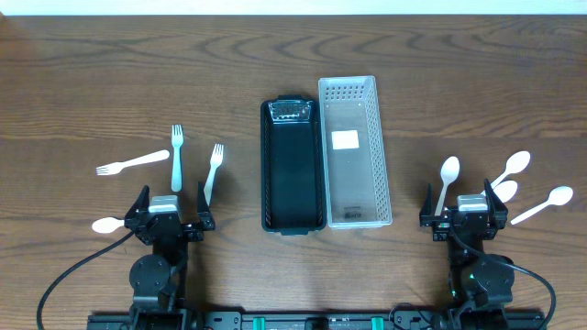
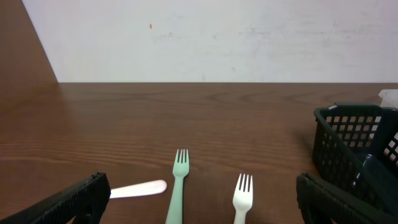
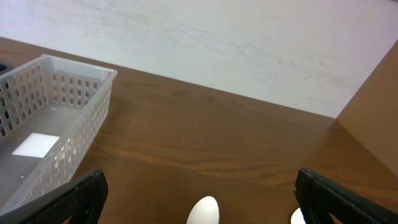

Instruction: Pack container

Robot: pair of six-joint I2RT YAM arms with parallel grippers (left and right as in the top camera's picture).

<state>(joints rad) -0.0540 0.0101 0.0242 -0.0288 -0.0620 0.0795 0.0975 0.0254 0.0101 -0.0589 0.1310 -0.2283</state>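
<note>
L side: left jaws wide apart, nothing between them. The fingers (image 2: 69, 200) show only at the bottom corners of the wrist view, high over the counter (image 1: 92, 73).
R side: right jaws also wide apart, nothing held.
Both arms sit at the near counter edge, one on each side of centre.

Just ahead of left jaws:
- near white fork (image 1: 213, 170), tines away, slightly tilted
- green fork (image 1: 177, 156) beside it, approx. parallel
- crosswise white fork (image 1: 133, 164) further L, tines pointing L
- lone white spoon (image 1: 108, 225) next to the L arm, outer side

Around right jaws:
- inner spoon (image 1: 447, 179) just ahead on the inner side
- upper spoon (image 1: 514, 167) and short spoon (image 1: 503, 191) on the outer side
- far-R spoon (image 1: 546, 203)
- all four white

Centre: black basket (image 1: 292, 165), long axis running away from the arms. There is a small shiny item at its far end, ID unclear. Clear basket (image 1: 353, 151) is tight alongside on the R; can't tell if the walls touch. White square patch (image 1: 345, 140) on its floor.
</note>
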